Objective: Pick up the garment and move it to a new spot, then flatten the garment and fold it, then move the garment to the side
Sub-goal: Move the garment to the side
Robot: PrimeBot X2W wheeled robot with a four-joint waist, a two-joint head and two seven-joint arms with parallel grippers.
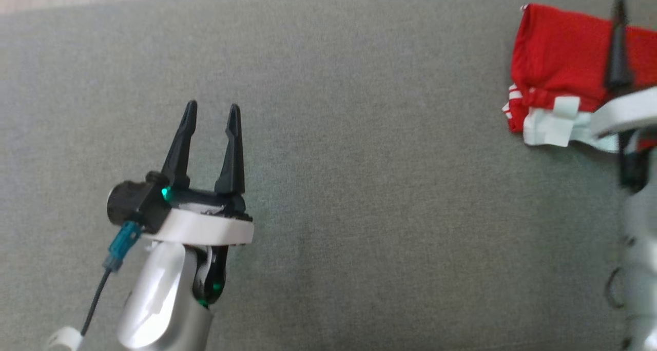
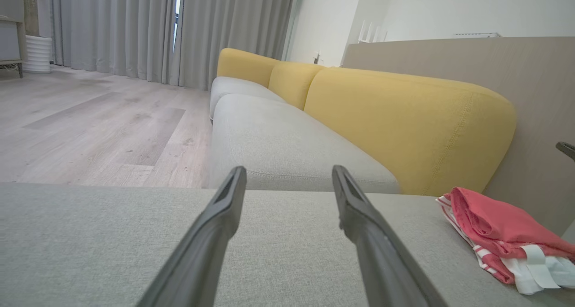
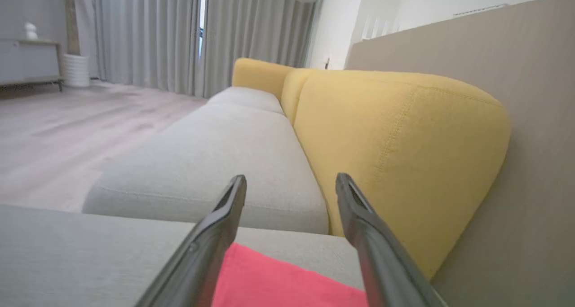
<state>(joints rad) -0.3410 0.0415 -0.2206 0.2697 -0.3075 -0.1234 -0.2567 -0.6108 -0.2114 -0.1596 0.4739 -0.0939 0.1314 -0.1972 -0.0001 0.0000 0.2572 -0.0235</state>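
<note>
In the head view, your left gripper [image 1: 213, 107] stood spread and empty over the grey cushion [image 1: 359, 187], with the folded red garment [image 1: 559, 58] well apart at its 2 o'clock. From the left wrist, yellow backrests [image 2: 404, 118] rose at 1 o'clock and the garment lay low at 4. From the right wrist, your right gripper [image 3: 291, 181] hung spread and grasped nothing, the garment at 6 o'clock beneath its fingers.

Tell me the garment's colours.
The garment is red with white trim and stripes; the head view shows it best.
</note>
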